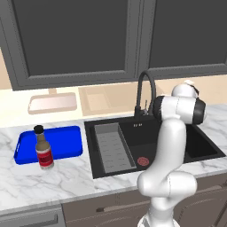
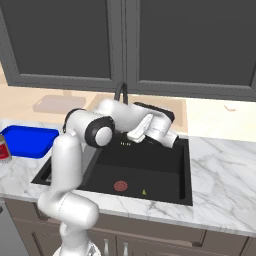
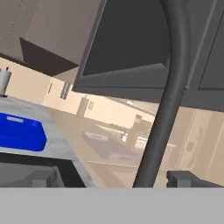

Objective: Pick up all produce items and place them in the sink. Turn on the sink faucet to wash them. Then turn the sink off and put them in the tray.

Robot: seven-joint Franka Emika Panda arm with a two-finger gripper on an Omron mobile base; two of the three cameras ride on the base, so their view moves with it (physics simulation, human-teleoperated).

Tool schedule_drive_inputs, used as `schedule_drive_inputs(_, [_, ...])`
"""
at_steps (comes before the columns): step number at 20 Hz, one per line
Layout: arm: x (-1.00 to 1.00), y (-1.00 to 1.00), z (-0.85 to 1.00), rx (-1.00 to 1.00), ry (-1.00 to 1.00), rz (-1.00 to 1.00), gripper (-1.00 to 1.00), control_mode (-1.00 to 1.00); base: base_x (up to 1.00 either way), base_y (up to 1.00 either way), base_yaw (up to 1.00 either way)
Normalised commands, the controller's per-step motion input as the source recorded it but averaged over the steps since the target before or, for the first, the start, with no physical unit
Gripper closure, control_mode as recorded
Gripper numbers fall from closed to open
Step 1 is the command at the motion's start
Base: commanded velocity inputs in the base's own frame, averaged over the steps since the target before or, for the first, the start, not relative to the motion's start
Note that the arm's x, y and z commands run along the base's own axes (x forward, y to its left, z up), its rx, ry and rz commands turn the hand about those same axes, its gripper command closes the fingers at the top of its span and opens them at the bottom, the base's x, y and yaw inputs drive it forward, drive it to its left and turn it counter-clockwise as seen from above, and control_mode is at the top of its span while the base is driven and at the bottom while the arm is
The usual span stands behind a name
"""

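A: One fruit on your list, a small yellow-green item (image 2: 144, 191) at lower centre of the right base frame, on the floor of the sink (image 2: 150, 172), right of the red drain (image 2: 120, 186). Too small to say more.

B: Tool state?

A: Your gripper (image 2: 172, 138) sits above the basin at centre frame in the right base view. Hand view has one dark fingertip (image 3: 186, 178) at lower right and the other at lower left, far apart: jaws fully spread, nothing between them.

B: Faucet?

A: Black gooseneck faucet (image 3: 168, 100) runs top to bottom right of centre in your hand view, close to the camera. No water visible.

B: Tray?

A: Blue tray (image 1: 62, 141) at left of the left base frame, on the marble counter (image 1: 53, 181). Brown bottle (image 1: 43, 148) stands upright at its front edge.
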Motion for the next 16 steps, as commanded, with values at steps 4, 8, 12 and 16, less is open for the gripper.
schedule_drive_inputs(4, [0.37,0.00,-0.14,0.00,0.00,0.09,-1.00,-1.00,0.00,0.00,0.00])
schedule_drive_inputs(8, [0.35,0.00,-0.19,0.00,0.00,0.09,-1.00,-1.00,0.00,0.00,0.00])
schedule_drive_inputs(12, [0.33,0.00,-0.18,0.00,0.00,0.10,-1.00,-1.00,0.00,0.00,0.00])
schedule_drive_inputs(16, [0.33,0.00,-0.15,0.00,0.00,0.09,-1.00,-1.00,0.00,0.00,0.00])
